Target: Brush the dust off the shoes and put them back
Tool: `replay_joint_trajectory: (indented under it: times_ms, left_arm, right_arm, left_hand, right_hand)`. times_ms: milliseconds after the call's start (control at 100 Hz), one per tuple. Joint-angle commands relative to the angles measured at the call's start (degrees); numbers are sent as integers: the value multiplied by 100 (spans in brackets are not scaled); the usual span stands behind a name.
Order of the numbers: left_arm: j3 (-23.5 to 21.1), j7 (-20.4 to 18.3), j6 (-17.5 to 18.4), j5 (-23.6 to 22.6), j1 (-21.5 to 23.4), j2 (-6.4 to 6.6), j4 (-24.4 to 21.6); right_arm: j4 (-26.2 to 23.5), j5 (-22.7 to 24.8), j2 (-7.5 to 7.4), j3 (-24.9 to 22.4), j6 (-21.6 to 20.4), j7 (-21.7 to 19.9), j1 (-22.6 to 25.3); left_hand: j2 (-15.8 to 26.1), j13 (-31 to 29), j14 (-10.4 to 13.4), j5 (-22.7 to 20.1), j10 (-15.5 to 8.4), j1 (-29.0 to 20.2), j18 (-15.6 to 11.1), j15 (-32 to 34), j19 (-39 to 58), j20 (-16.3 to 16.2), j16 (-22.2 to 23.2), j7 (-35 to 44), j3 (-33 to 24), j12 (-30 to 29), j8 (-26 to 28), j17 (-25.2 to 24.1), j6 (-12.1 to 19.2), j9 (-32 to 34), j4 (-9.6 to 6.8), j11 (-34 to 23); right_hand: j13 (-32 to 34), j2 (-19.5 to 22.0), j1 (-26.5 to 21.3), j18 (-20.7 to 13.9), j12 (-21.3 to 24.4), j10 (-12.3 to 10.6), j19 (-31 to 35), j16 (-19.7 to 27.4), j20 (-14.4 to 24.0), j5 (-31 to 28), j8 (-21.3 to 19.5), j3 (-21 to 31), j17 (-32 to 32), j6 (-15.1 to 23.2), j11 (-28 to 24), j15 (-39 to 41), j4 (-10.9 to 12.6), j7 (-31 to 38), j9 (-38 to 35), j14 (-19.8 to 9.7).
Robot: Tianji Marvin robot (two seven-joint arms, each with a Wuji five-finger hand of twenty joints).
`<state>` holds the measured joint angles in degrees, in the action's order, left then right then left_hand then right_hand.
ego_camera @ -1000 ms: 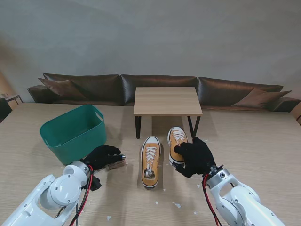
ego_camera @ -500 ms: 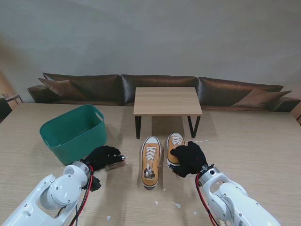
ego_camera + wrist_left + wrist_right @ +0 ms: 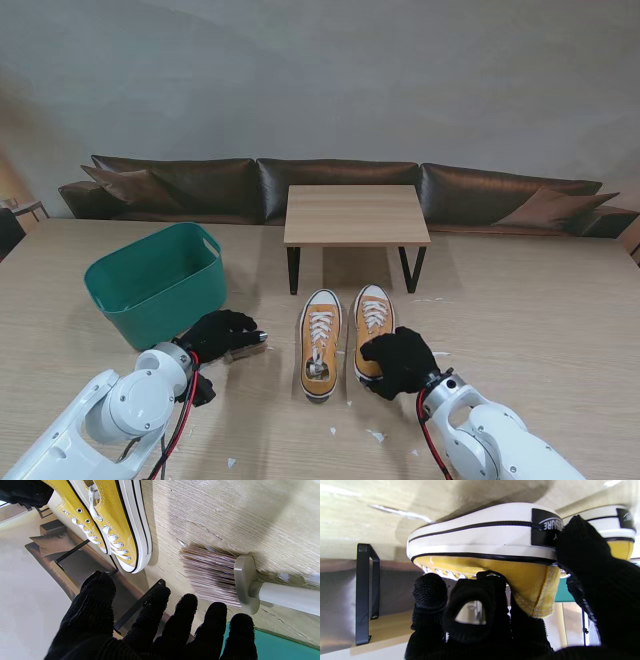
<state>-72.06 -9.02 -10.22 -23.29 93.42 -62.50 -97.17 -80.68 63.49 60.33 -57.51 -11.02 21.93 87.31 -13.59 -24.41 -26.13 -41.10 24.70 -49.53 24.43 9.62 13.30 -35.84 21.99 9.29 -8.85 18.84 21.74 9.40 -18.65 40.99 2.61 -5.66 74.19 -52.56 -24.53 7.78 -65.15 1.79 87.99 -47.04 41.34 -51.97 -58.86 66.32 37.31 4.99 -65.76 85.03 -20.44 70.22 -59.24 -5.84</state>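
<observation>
Gripping right shoe [image 3: 374, 318] by its heel in right hand [image 3: 398, 362]; left hand [image 3: 218, 333] spread over brush [image 3: 240, 583]. Next: letting go of right shoe.

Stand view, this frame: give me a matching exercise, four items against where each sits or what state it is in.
Items:
1. brush
2. basket
3. right shoe
4. small table

Places or states:
A. heel gripped by the right hand
B. lying on the tabletop under the left hand
C. farther from me, beyond both shoes
D. green, on the left

Pairs: 1-B, 2-D, 3-A, 4-C
</observation>
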Motion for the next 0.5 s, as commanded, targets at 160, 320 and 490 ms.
replay_joint_trajectory:
  times_ms: [160, 320, 490]
  left_arm:
    - [9, -138, -60, 27, -2, -8, -38]
    - [5, -149, -66, 27, 0, -6, -44]
    - [7, -183, -84, 37, -6, 1, -48]
  right_arm:
    - [151, 53, -35, 106, -186, -131, 14]
    - [118, 109, -52, 49, -255, -144, 40]
    - [55, 153, -54, -100, -449, -46, 114]
  left_hand:
    - [318, -108, -111, -86, 70, -101, 19, -25, -21, -108, 81, 16, 165, 40, 11, -24, -40, 26, -160, -16]
    - [319, -107, -120, -85, 71, -111, 20, -27, -23, -108, 81, 16, 168, 39, 11, -28, -43, 21, -162, -12]
    - [319, -107, -115, -73, 64, -113, 18, -27, -23, -110, 83, 11, 174, 41, 9, -29, -39, 27, -163, -14]
  right_hand:
    - [149, 226, -304, 25, 199, -663, 114, 61, 116, -420, -537, 648, 1427, 68, 238, -387, 347, 1147, 8, -67]
    - [153, 116, -198, 78, 517, -549, -17, 223, 140, 125, -182, 436, 1232, 218, 530, -804, 62, 659, 328, 28]
    - [130, -46, 195, 80, 812, -442, -2, 255, 201, 657, 470, 252, 1144, 393, 670, -902, -31, -11, 586, 74]
